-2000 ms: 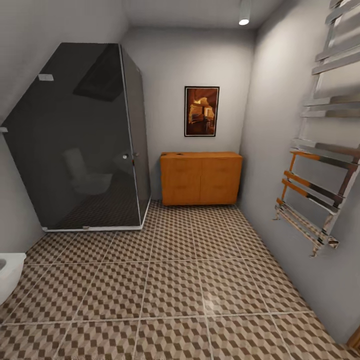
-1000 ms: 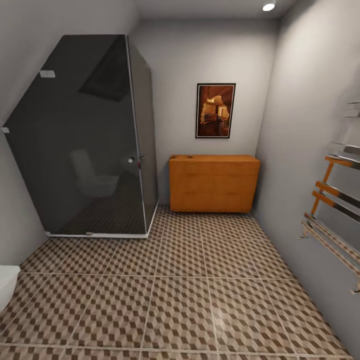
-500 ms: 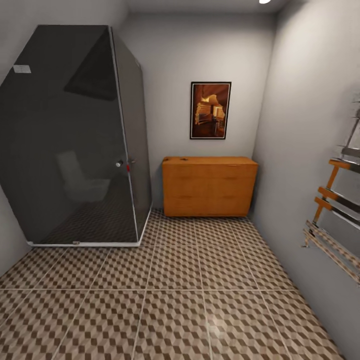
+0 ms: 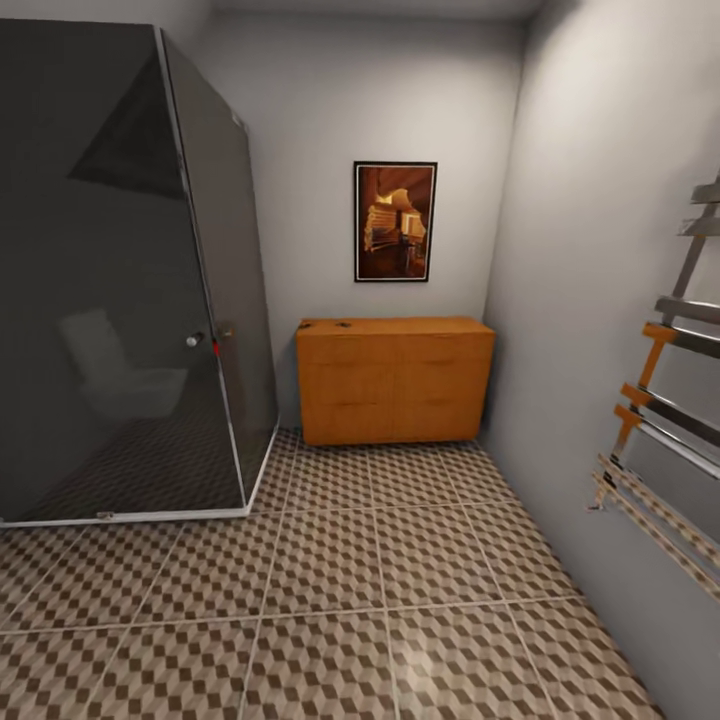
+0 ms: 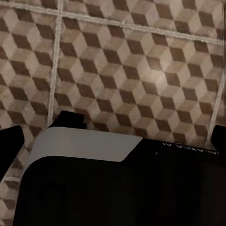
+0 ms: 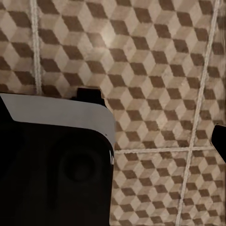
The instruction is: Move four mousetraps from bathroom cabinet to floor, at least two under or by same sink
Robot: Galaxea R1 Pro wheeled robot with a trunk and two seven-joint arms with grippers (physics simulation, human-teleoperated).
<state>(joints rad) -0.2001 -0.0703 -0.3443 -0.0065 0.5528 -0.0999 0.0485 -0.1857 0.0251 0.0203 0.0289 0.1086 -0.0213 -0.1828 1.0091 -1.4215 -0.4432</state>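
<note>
Bathroom floor [image 4: 400, 560] of cube-patterned tiles with pale grout, running from the near edge to the far wall. Tall dark-glass shower enclosure [image 4: 120, 280] on the left of the head view, standing on the tiles, a faint toilet shape mirrored in its pane. Low orange-brown cabinet [image 4: 395, 380] against the far wall, just beside the shower's corner, drawers closed. Chrome and orange towel rail [image 4: 665, 420] fixed to the right wall, well apart from the cabinet. Framed picture [image 4: 395, 221] in warm browns hung above the cabinet. A few tiny dark specks on the cabinet top near its left end, likely mousetraps [image 4: 343, 324], too small to tell apart or count. In both wrist views, patterned tiles beyond a dark robot body with a pale grey panel; black finger tips of the left hand [image 5: 113, 136] and right hand [image 6: 108, 127] at opposite edges, spread wide, nothing between them.
</note>
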